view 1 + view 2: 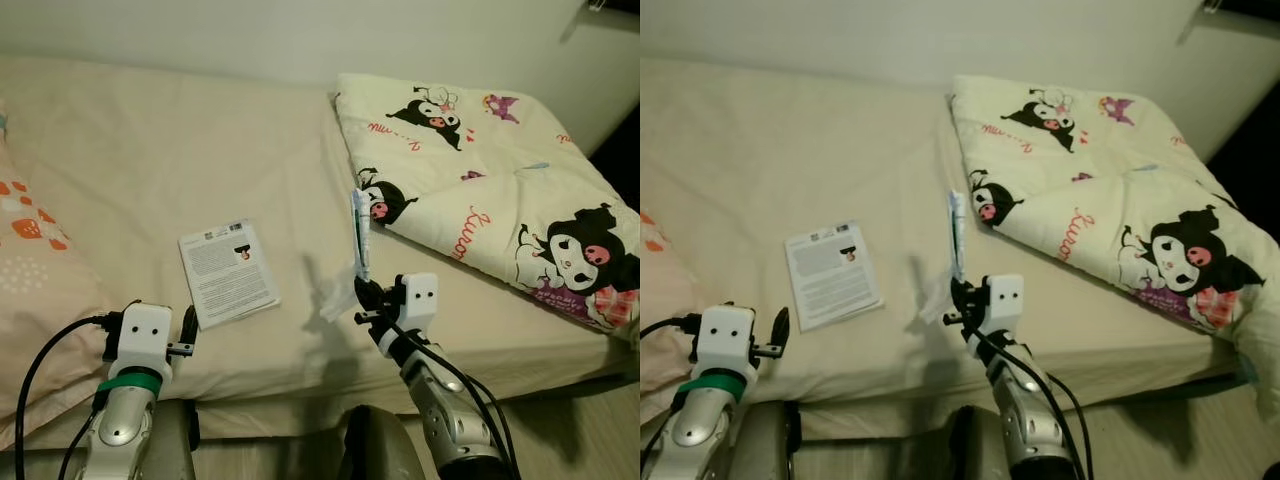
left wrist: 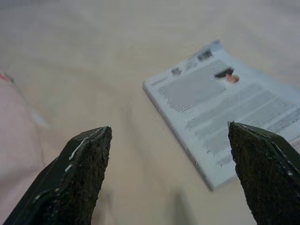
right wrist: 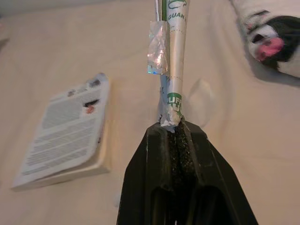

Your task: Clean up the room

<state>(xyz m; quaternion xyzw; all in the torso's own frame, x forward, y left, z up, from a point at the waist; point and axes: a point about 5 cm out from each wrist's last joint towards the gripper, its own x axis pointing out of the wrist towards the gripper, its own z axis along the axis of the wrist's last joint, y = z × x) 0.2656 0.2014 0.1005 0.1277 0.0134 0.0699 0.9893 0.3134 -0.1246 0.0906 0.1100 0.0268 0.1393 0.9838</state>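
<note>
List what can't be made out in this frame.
- Booklet text: too small in the eye views, blurred in the left wrist view.
- Wrapper in the right hand: its print is cut off by the right wrist view's top edge.
- Pillow: cropped by the left edge.

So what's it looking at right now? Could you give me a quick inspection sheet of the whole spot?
Surface: bed with beige sheet.
Job's things: wrapper, held upright; booklet lying flat on the sheet.
Clutter: folded cartoon blanket on the bed's right; patterned pillow on the left.
Grippers: right gripper shut on the wrapper; left gripper open, near the booklet.
Cables: black cables along both arms.
Surroundings: pale wall behind; floor beside the bed.
</note>
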